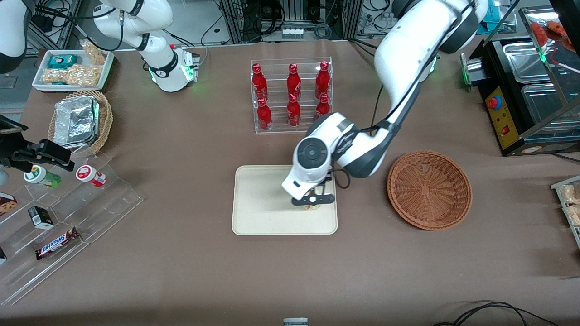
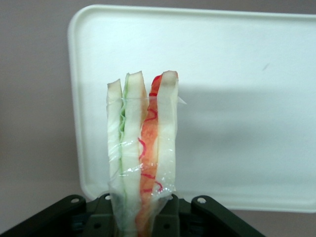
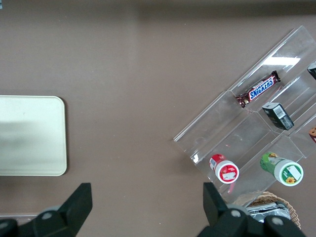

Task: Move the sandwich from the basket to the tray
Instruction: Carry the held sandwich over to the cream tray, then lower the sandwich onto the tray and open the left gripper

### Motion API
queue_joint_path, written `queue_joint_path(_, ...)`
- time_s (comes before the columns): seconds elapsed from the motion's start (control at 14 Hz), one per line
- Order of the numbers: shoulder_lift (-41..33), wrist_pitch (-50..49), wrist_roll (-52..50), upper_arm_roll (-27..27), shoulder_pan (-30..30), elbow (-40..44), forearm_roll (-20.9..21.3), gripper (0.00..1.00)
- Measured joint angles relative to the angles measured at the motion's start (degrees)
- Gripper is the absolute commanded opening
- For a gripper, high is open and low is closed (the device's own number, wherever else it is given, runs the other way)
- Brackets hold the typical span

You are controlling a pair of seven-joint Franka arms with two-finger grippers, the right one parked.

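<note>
1. Spreading under everything is the brown tabletop (image 1: 190, 271).
2. Lying flat near the tabletop's middle is the cream tray (image 1: 258, 203), a rectangle with rounded corners and a low rim; it also shows in the wrist views (image 2: 247, 59) (image 3: 29, 136).
3. Sitting beside the tray, toward the working arm's end of the tabletop and apart from it, is the round reddish-brown basket (image 1: 429, 190), with nothing in it.
4. Standing farther from the front camera than the tray is a clear rack of six red bottles (image 1: 293, 95), with white lettering too small to read.
5. Resting toward the parked arm's end is a stepped clear display (image 1: 68, 217) holding a bar that reads SNICKERS (image 3: 257, 89), a small dark box (image 3: 277, 116), a red-capped tub (image 3: 224, 169) and a green-capped tub (image 3: 282, 169).
6. Hanging over the tray, at its edge nearest the basket, is the gripper (image 1: 313, 199); its jaws are clamped on the base of the sandwich (image 2: 143, 148).
7. Standing on end between the jaws, the sandwich is wrapped in clear film and hardly shows in the front view. Its long axis runs straight out from the gripper, with the pointed tips of the bread away from the jaws. The pale slices stand side by side, with a green layer between one pair and a red-orange layer between another.
</note>
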Motion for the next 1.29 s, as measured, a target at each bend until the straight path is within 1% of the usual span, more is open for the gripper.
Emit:
queue_joint_path(0.14,4.44,0.21,0.14,0.03,-0.69,5.44,0.43,0.14)
queue_joint_path(0.29,6.42,1.96,0.28,0.00,-1.11,7.80,0.49,0.14)
queue_joint_path(0.57,7.92,5.36,0.28,-0.01,-3.36,8.39,0.83,0.14)
queue_joint_path(0.86,8.97,7.10,0.54,0.01,-4.17,8.41,3.50,0.14)
queue_joint_path(1.0,9.14,7.39,3.07,0.01,-4.28,8.41,3.79,0.22)
queue_joint_path(1.07,9.27,7.58,4.01,0.01,-4.31,8.41,3.81,0.30)
queue_joint_path(1.21,9.71,9.35,4.80,0.01,-4.36,8.39,3.89,0.50)
queue_joint_path(1.29,9.98,11.07,4.85,0.01,-4.39,8.34,3.93,0.58)
